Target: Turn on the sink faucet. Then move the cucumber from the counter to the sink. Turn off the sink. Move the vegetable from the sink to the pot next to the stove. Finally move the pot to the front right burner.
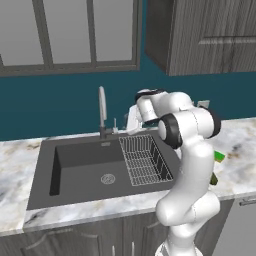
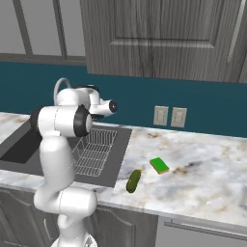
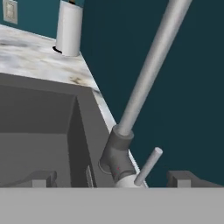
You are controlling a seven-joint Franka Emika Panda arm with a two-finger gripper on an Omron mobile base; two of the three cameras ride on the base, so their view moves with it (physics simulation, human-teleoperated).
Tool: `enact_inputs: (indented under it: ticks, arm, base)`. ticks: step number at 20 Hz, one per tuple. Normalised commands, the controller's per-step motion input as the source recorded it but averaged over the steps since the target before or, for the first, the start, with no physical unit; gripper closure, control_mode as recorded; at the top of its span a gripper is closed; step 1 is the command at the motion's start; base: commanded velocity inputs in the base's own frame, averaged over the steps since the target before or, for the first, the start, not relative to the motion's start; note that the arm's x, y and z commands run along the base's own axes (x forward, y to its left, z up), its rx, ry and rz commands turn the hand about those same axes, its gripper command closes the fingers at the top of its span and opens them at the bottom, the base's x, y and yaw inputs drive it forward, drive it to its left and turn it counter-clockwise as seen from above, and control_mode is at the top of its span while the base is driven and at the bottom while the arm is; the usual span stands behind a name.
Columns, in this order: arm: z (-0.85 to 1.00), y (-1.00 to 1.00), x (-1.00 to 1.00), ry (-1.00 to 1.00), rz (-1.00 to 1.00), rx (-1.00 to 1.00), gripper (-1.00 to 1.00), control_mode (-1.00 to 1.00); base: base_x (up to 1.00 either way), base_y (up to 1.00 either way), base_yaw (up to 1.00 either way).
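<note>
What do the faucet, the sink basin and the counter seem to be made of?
Faucet: probably brushed metal, judging by its plain silver-grey spout with a soft sheen. Sink: matte dark grey, maybe composite or coated metal; no shine shows. Counter: looks like polished marble, white-grey with dark veins.

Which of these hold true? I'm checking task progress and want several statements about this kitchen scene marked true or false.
1. The cucumber lies on the counter, right of the sink. True.
2. The cucumber is in the basin. False: the basin holds only its wire rack and drain.
3. The tool is open, its fingertips either side of the faucet lever. True.
4. Water runs from the sink faucet. False: no stream shows.
5. A green sponge lies near the cucumber. True.
</note>
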Motion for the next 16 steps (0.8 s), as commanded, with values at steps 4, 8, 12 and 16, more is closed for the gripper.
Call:
enact_inputs:
  ticks: [4, 8, 12, 16]
  arm:
    - [-0.21, 0.17, 0.43, 0.0, 0.01, 0.0, -1.0, -1.0]
    - [-0.22, 0.11, 0.41, 0.0, 0.02, 0.0, -1.0, -1.0]
    - [-0.2, 0.11, 0.34, 0.0, 0.02, 0.0, -1.0, -1.0]
    - [-0.23, 0.14, 0.31, 0.0, 0.03, 0.0, -1.0, -1.0]
  base:
    - [0.0, 0.0, 0.0]
    - [0.0, 0.0, 0.0]
    - [0.0, 0.0, 0.0]
    - [0.0, 0.0, 0.0]
